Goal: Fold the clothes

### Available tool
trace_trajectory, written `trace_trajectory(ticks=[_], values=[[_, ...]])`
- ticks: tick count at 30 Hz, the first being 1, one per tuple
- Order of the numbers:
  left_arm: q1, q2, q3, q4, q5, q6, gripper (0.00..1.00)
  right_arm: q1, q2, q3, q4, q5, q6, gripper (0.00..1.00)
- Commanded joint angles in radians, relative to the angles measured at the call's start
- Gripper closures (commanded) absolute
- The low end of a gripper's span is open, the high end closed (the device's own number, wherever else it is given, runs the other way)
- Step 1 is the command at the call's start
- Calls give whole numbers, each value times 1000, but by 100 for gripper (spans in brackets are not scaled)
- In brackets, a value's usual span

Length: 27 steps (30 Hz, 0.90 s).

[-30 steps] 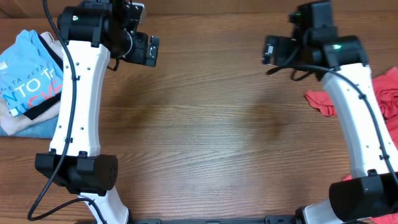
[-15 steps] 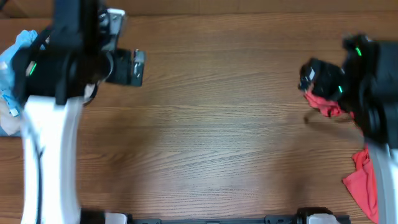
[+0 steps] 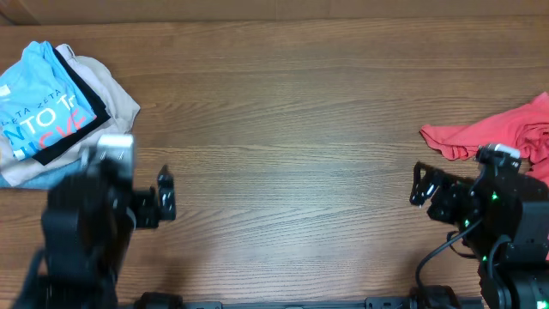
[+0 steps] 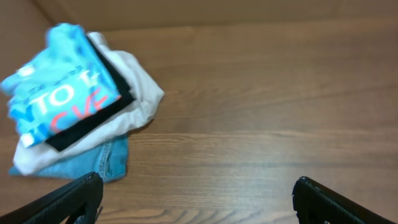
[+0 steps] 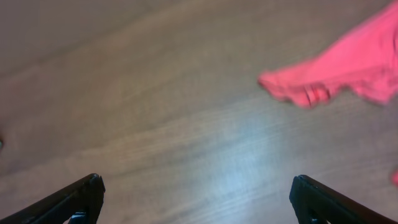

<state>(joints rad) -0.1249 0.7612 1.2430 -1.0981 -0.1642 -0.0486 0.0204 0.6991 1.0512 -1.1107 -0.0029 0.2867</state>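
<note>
Two end effectors, both spread wide, pinching nothing: left end effector over the near-left part of the table, right end effector over the near-right part. Clothes at the left already folded, judging by the stack.

Sky-blue T-shirt folded in the far-left corner, on top of a black garment, a beige garment and a denim-blue piece, all pressed together. Coral-red T-shirt crumpled at the right edge, partly out of the overhead view, just beyond the right end effector.

Likely trouble at the left: biting too deep into the stack and lifting the black or beige layer along with the blue shirt. Equally possible: catching only one loose fold and dragging the whole pile toward the middle as a knot.

Likely trouble at the right: seizing the red shirt by a bunched lobe instead of a hem or shoulder, so ending with a twisted spread. Also some risk of nudging cloth off the right edge, given so little table beyond. Cannot tell collar from sleeves on either shirt; hence a fair chance of a blind grasp and a crooked fold.
</note>
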Motion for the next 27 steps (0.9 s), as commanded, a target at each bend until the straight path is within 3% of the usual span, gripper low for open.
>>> trace_trajectory(ticks=[1,15,27], values=[[-6,-102,-97,39,-78,-106,0,2,-2,-11,-35,1,6,0],[-6,-118,-127,-126,-78,-116,0,2,0,-11,-58,1,6,0],[-6,-118,-127,-132,-78,-116,0,0,-13,-14,-58,1,6,0]])
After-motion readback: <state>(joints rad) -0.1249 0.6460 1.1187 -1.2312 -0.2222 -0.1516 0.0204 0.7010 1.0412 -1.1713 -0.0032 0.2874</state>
